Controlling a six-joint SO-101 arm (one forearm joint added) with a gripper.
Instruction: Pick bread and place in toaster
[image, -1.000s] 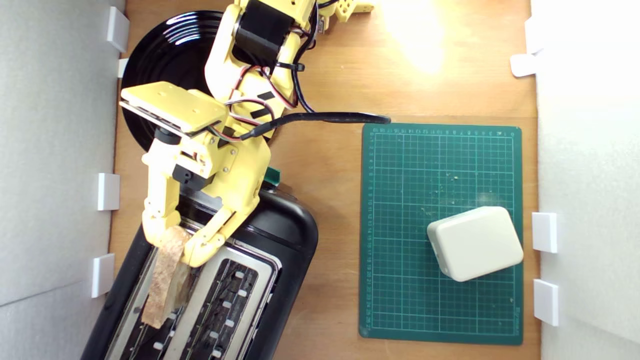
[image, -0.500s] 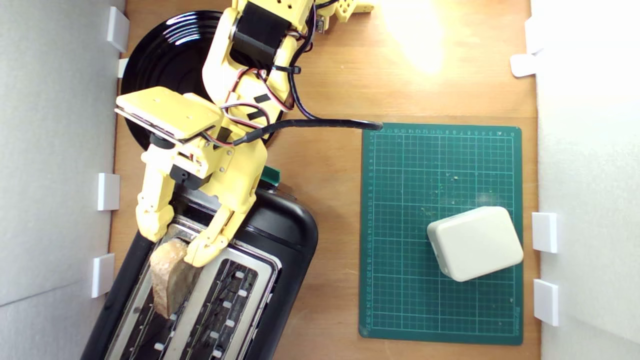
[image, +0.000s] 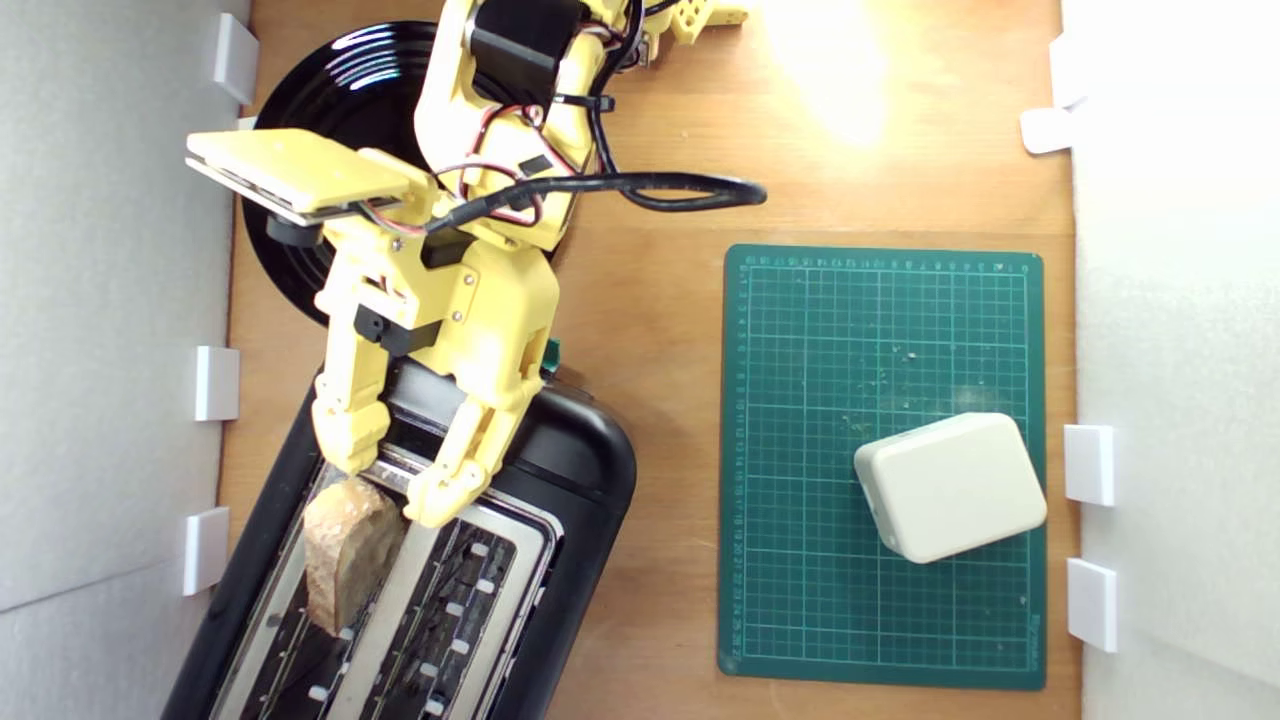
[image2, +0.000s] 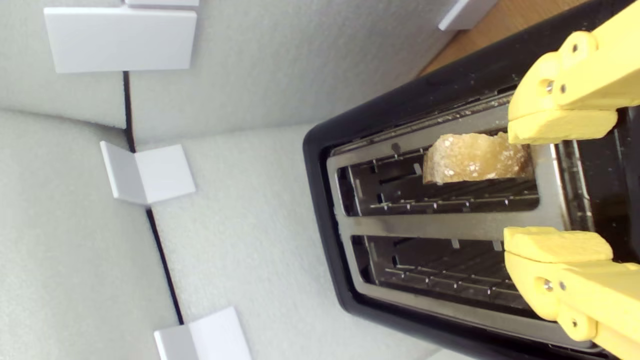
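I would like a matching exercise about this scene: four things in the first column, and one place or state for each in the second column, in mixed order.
Things:
1. bread
2. gripper
3. white plastic block
4. black plate

Places or states:
A. lying on the green cutting mat
B. open, above the toaster
C. partly hidden behind the arm
D. standing in a toaster slot

Pairs: 1-D, 2-B, 3-A, 4-C

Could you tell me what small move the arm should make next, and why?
Probably lift the gripper straight up and away: its jaws stand open, and the bread sits in the toaster slot nearer the exterior view's left, part of it showing above the top plate.
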